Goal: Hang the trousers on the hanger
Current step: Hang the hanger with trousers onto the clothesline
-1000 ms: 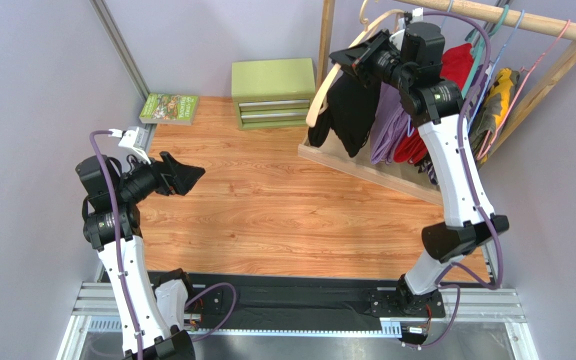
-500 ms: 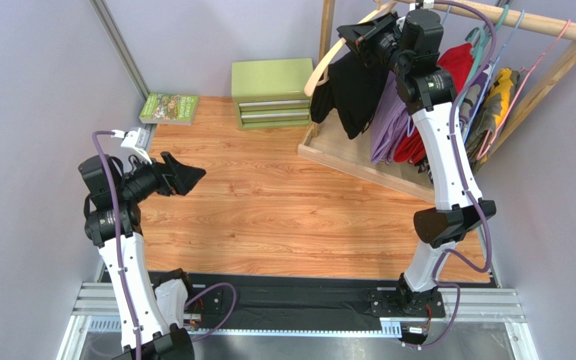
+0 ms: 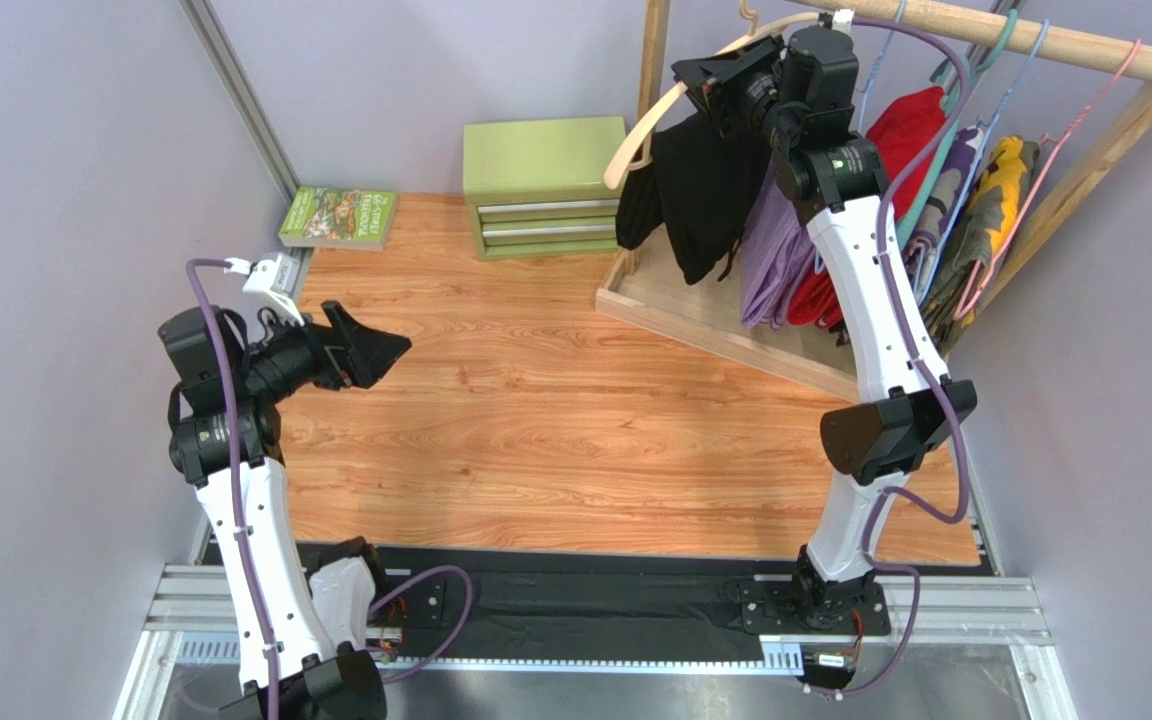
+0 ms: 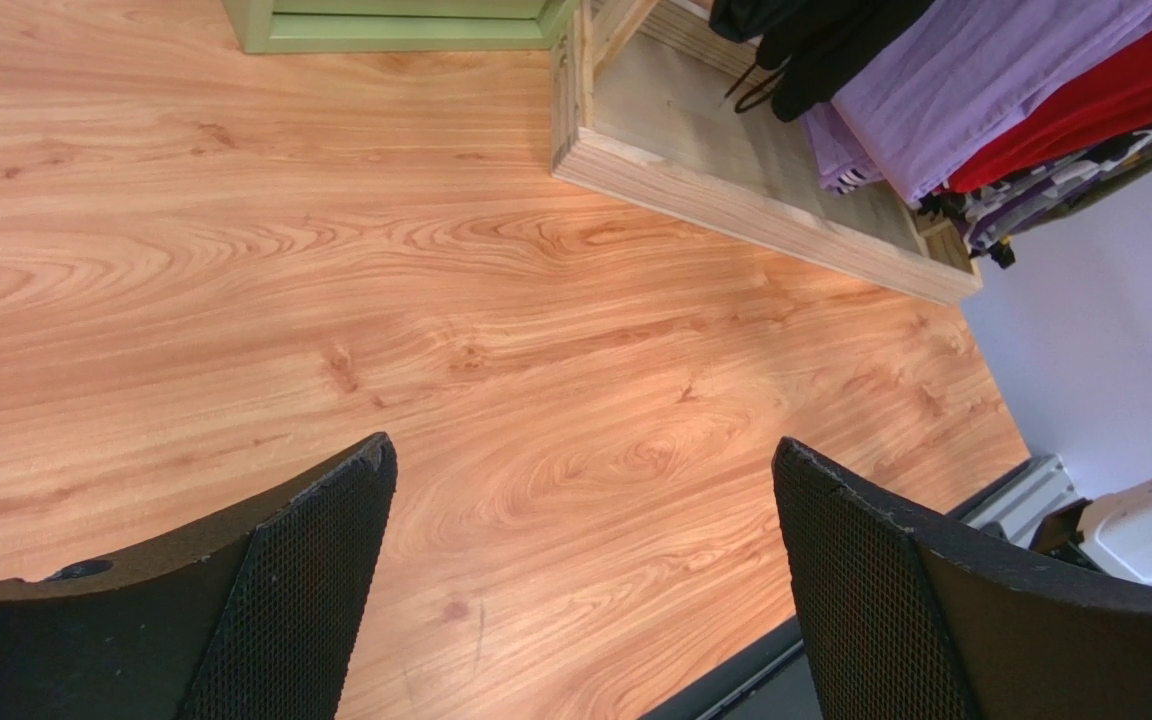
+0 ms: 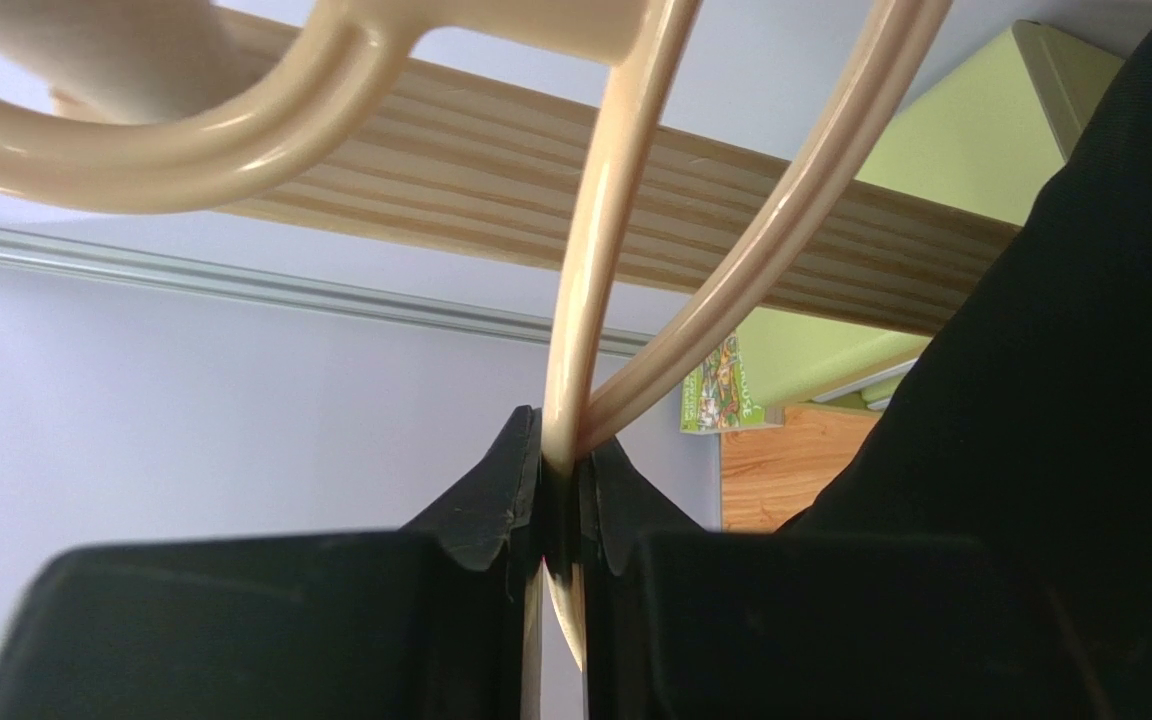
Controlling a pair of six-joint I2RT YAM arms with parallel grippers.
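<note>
The right gripper (image 3: pixel 720 78) is raised at the left end of the rack's top rail (image 3: pixel 1018 33), its jaws pinched tight on a thin bar of the hanger (image 3: pixel 632 147); the trousers (image 3: pixel 702 188) hang draped over that hanger, their right edge against the purple garments (image 3: pixel 778 252), their left edge in open air toward the green drawer box (image 3: pixel 545 165); the left gripper (image 4: pixel 582 453) hovers spread wide, holding nothing, above the table (image 3: pixel 537 420), well apart from the rack's base board (image 4: pixel 748 195)
</note>
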